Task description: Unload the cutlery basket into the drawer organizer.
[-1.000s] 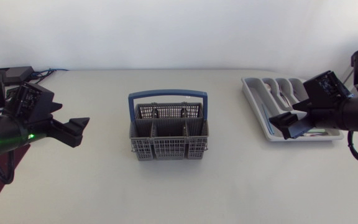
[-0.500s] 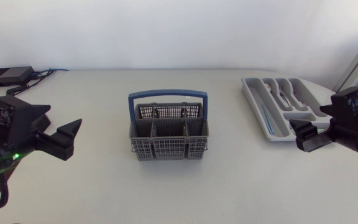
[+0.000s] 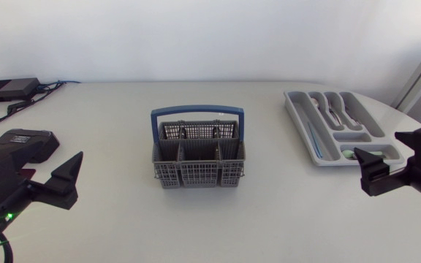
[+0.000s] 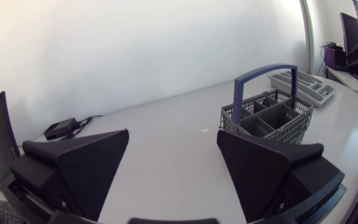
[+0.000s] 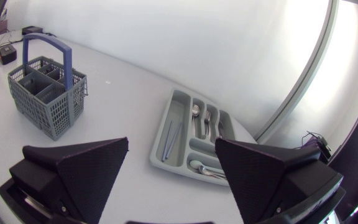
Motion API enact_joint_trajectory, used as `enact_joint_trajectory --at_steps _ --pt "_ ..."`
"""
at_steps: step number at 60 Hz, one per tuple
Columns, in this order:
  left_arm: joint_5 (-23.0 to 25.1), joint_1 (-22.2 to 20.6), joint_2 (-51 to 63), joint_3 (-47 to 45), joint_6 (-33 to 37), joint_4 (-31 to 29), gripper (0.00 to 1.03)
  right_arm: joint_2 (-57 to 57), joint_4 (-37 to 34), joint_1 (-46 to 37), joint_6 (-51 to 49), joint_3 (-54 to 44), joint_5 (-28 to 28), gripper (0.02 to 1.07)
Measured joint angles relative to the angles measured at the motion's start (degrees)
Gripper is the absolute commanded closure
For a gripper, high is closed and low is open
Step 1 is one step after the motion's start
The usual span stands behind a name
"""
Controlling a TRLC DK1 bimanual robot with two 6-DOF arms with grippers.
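The cutlery basket [image 3: 198, 153], a grey mesh unit with a blue arched handle, stands upright at the middle of the table [image 3: 269, 219], well apart from both arms. The drawer organizer [image 3: 338, 128], a pale grey tray with several long compartments, lies flat at the right rear of the table, angled to the table edge. In the right wrist view, the drawer organizer [image 5: 194, 134] holds a spoon [image 5: 194, 112] and a fork [image 5: 207, 118] in adjacent long compartments, thin utensils [image 5: 173, 134] in the long side compartment, and a further spoon-like piece in the cross compartment nearest the gripper. The left gripper [image 3: 64, 183] sits at the left edge of the table, pointing toward the basket; in the left wrist view the left gripper [image 4: 173, 155] is released, fingers spread wide with only bare table between them. The right gripper [image 3: 371, 172] sits at the right edge, just beside the near end of the organizer; the right wrist view shows it [image 5: 171, 155] likewise released, grasping nothing. A small black box [image 3: 9, 89] with cables rests at the left rear corner.
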Motion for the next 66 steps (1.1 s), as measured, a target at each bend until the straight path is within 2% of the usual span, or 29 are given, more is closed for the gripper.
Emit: enact_joint_trajectory --at_steps 34,55,66 --pt "1.0 5.5 -16.3 -14.1 -10.0 5.8 0.06 -16.6 9.0 2.5 12.1 -14.5 2.2 0.06" --pt "1.0 6.0 -18.2 -14.6 -11.3 7.1 0.06 -26.7 15.0 4.3 21.0 -23.4 3.4 0.06" --pt "1.0 6.0 -18.2 -14.6 -11.3 7.1 0.06 -28.3 15.4 4.5 22.8 -24.9 3.8 0.06"
